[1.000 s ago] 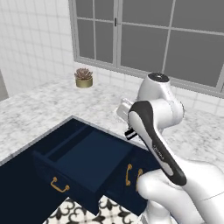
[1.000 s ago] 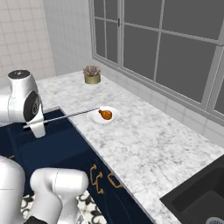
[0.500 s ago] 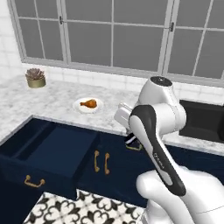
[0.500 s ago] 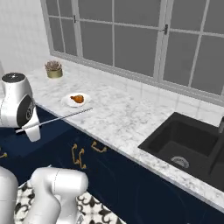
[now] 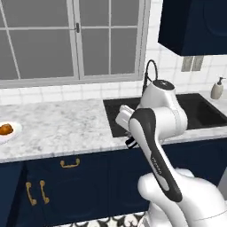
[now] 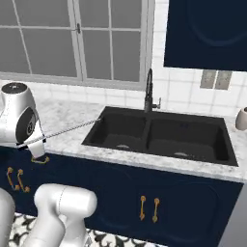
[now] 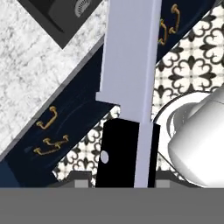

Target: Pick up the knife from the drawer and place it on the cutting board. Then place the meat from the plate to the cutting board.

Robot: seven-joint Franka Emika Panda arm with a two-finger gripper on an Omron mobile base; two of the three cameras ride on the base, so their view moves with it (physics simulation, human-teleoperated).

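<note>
Driving has carried my base along the table since 0.5 s ago: the whole scene has slid, the sink [image 6: 159,132] now sits mid-frame in the right base view, and the plate [image 5: 8,131] with the meat [image 5: 5,129] has gone to the far left edge of the left base view. I see the knife [image 7: 127,87] still clamped in the hand [image 7: 124,181]. In the hand view its black handle rises from between the 2 fingertips at the bottom centre, and the broad pale blade runs straight up to the top edge, crossing the navy cabinet fronts [image 7: 65,127] and the patterned floor [image 7: 183,61]. In the right base view the blade shows as a thin silver line reaching from the hand at centre left toward the sink's left edge, above the marble table [image 6: 67,123]. In the left base view the hand sits at centre, mostly behind the arm's forearm. A soap bottle [image 5: 217,88] stands at the right edge. I can read no labels or writing anywhere.
</note>
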